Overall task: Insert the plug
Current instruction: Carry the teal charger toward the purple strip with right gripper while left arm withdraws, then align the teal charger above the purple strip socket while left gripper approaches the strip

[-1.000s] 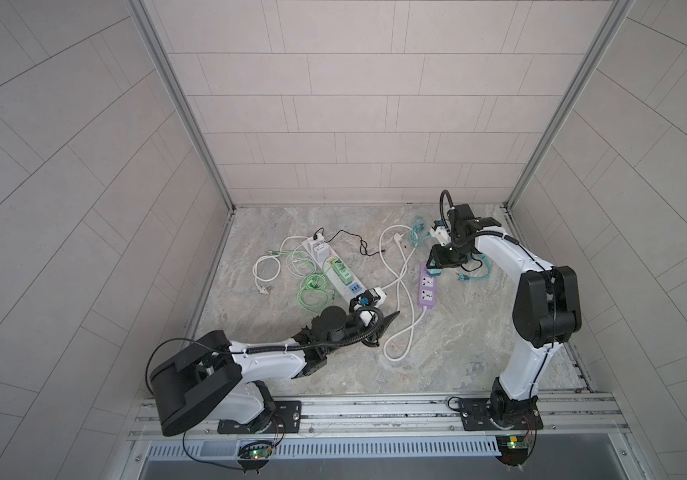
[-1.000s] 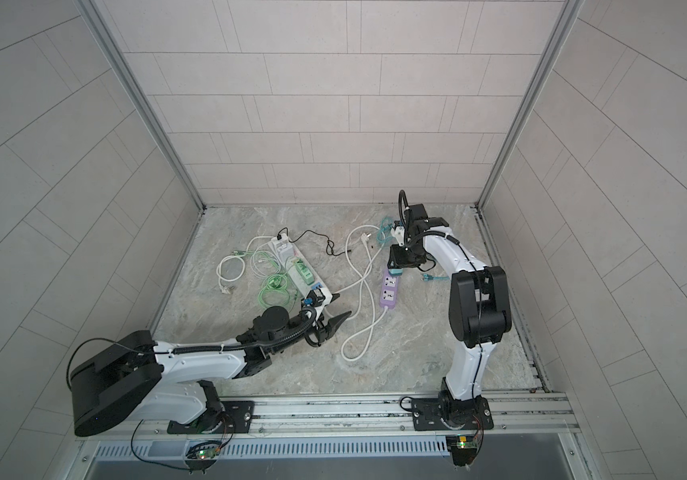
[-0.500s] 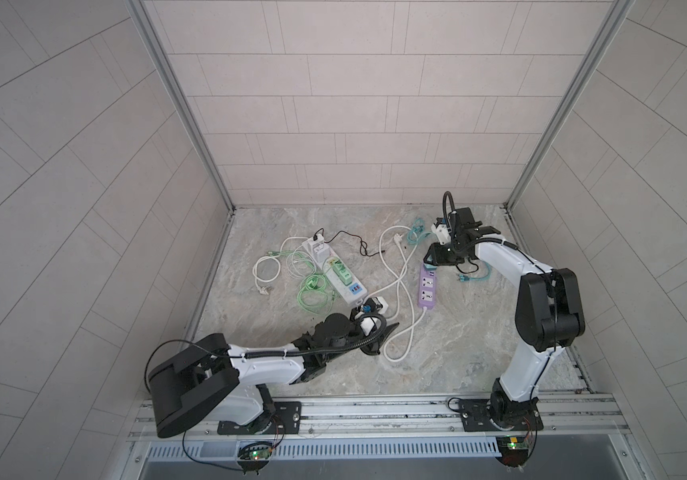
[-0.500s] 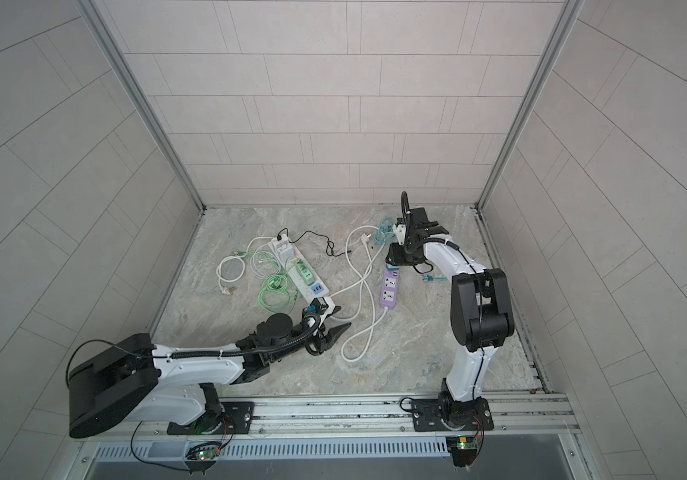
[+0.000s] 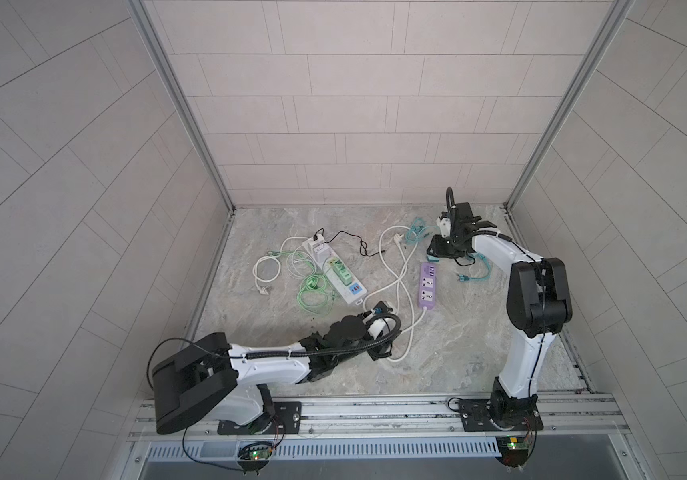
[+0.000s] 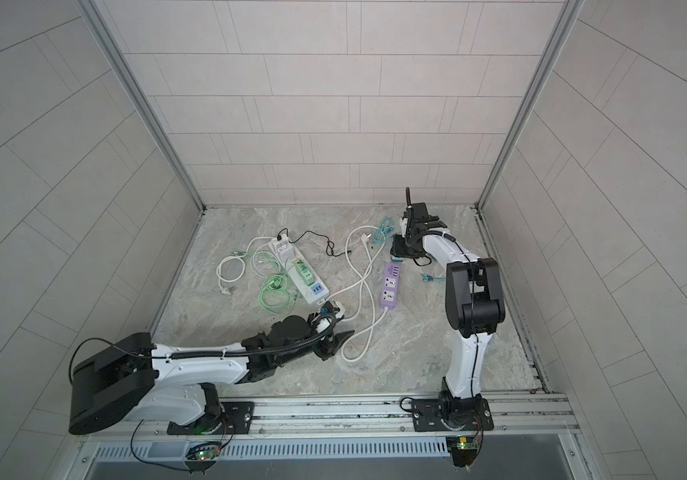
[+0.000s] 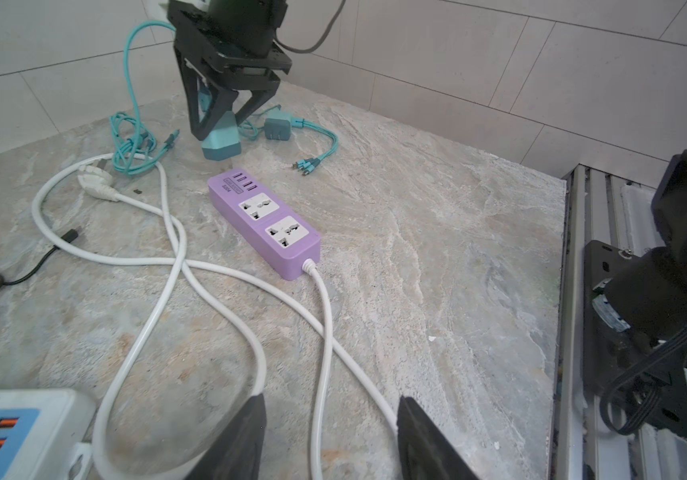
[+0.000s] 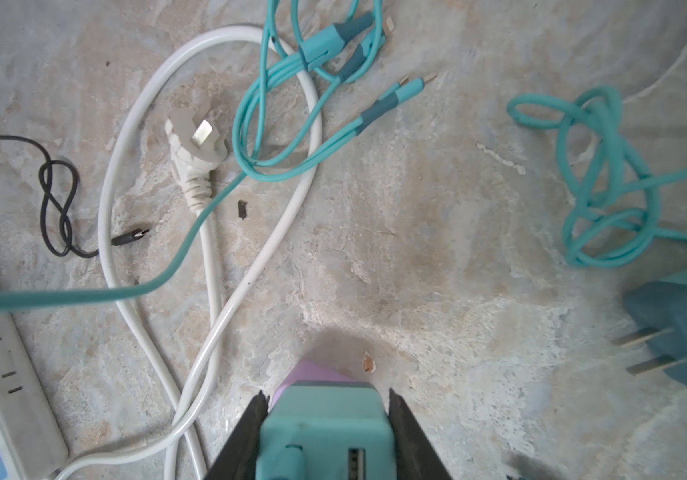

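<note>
My right tool [image 8: 326,395] clamps the teal charger [image 8: 325,436], twelve o'clock of the purple strip [image 5: 428,286] — left tool [image 7: 331,405] gapes, empty.

The right gripper [image 8: 326,394] clamps a teal charger [image 8: 325,440]; a purple strip [image 8: 312,374] peeks just beyond its fingertips, a white plug [image 8: 196,141] lies farther ahead.

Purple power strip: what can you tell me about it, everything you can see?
The purple power strip is a smooth plastic bar lying flat on the marbled table. Its top has two white sockets, both empty, and four small USB slots at one end. A white cord comes out of the other end. A teal charger hangs just beside the USB end.
</note>
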